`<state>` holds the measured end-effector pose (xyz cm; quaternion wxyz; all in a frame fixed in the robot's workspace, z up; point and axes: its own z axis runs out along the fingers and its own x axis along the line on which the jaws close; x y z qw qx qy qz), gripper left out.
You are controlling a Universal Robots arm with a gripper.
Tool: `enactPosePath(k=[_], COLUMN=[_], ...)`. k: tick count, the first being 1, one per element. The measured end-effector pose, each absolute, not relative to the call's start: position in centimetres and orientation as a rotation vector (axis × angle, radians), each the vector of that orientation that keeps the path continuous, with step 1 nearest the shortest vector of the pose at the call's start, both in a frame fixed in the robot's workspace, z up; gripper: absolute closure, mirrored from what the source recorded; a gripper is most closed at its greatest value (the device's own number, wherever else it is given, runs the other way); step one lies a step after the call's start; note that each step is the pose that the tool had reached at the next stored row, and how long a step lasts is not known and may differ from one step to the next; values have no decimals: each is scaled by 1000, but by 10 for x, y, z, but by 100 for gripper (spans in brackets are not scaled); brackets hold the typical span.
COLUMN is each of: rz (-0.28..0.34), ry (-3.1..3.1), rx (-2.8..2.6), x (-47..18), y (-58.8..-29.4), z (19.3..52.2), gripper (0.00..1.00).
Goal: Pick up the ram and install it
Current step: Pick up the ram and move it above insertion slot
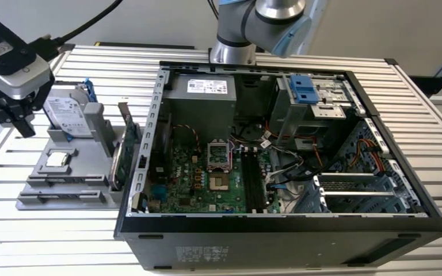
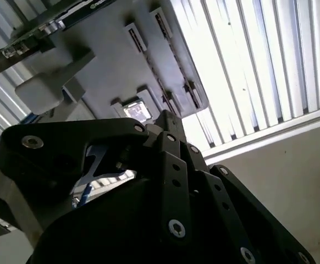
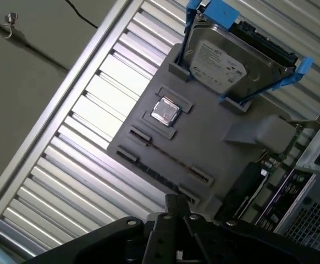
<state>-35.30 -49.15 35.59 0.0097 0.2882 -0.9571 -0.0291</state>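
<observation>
Not much is done yet from where I sit: the ram (image 3: 171, 156) looks to be standing on edge in a long slot of the grey tray (image 3: 215, 159) beside the case (image 1: 282, 241), and the motherboard slots (image 1: 253, 178) look empty. My gripper (image 3: 176, 199) hangs above the tray, tips pinched together on nothing, touching nothing.

- One gray tray (image 1: 83, 172).
- One hard drive (image 1: 67, 115), in a blue bracket, standing on the tray.
- One processor chip (image 1: 58, 159), lying on the tray.
- One green card (image 1: 129, 138), upright at the tray's edge.
- One open computer case (image 1: 282, 241), just beside the tray.
- One gripper (image 3: 175, 203), above the tray.
</observation>
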Motion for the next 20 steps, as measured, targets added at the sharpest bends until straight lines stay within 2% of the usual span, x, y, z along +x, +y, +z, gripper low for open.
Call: enactPosePath(k=[20], rz=[-86], ry=[-2889], rx=[1167], x=[-353], y=[-492], z=[356], gripper=[100])
